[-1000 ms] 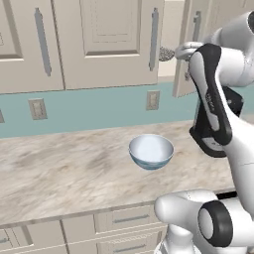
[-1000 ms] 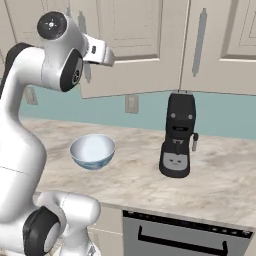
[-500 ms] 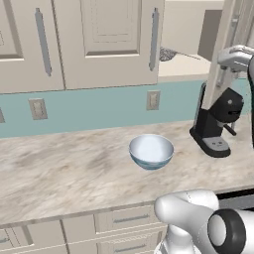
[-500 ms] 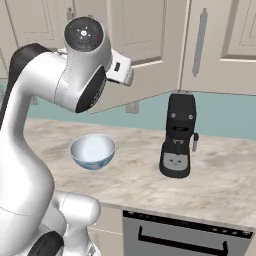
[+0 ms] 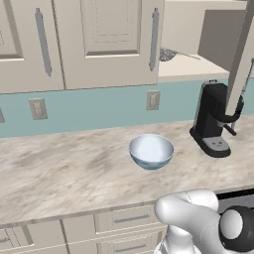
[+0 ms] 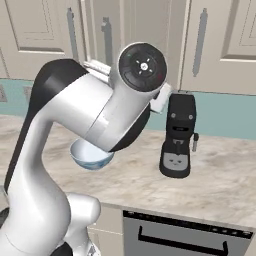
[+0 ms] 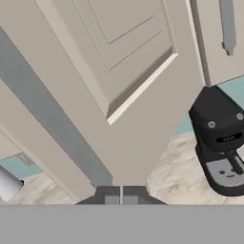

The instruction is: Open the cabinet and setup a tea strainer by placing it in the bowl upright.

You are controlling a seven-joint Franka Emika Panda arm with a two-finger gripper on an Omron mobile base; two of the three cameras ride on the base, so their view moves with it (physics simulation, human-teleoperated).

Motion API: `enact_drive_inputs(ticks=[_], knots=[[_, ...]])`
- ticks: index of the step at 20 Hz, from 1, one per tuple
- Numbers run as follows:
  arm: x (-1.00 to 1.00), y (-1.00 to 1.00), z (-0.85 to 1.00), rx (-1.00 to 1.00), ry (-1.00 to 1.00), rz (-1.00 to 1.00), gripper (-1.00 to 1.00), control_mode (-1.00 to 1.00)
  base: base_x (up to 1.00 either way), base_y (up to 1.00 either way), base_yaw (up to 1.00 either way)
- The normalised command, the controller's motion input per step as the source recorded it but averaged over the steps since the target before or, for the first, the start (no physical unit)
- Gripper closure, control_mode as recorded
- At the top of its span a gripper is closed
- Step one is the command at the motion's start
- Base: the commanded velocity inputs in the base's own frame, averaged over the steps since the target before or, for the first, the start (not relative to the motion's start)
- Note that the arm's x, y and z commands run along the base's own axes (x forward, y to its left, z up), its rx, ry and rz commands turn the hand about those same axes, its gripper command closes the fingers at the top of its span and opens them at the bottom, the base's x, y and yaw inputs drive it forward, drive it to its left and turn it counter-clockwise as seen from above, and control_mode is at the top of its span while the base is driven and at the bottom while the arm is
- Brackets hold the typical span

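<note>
Gripper (image 7: 121, 196) clenched, holding nothing, before the swung-open cabinet (image 5: 243, 59) door; tea strainer (image 5: 167, 53) on shelf, bowl (image 5: 151, 151) on counter (image 5: 59, 168).

Black coffee machine (image 5: 214, 121) on marbled counter (image 5: 59, 168), right of wall outlets (image 5: 153, 100).

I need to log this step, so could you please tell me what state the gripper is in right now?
Gripper: shut, fingertips together with nothing between them, facing the open cabinet door.
</note>
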Motion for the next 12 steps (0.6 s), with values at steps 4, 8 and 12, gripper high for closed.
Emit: enact_drive_inputs(ticks=[4,8,12], knots=[[-0.51,-0.11,0.00,0.00,0.00,0.00,1.00,-1.00,0.00,0.00,0.00],[-0.63,0.29,0.02,-0.05,0.00,-0.06,-1.00,-1.00,0.00,0.00,0.00],[-0.87,0.93,0.14,-0.19,-0.01,-0.07,-1.00,-1.00,0.00,0.00,0.00]])
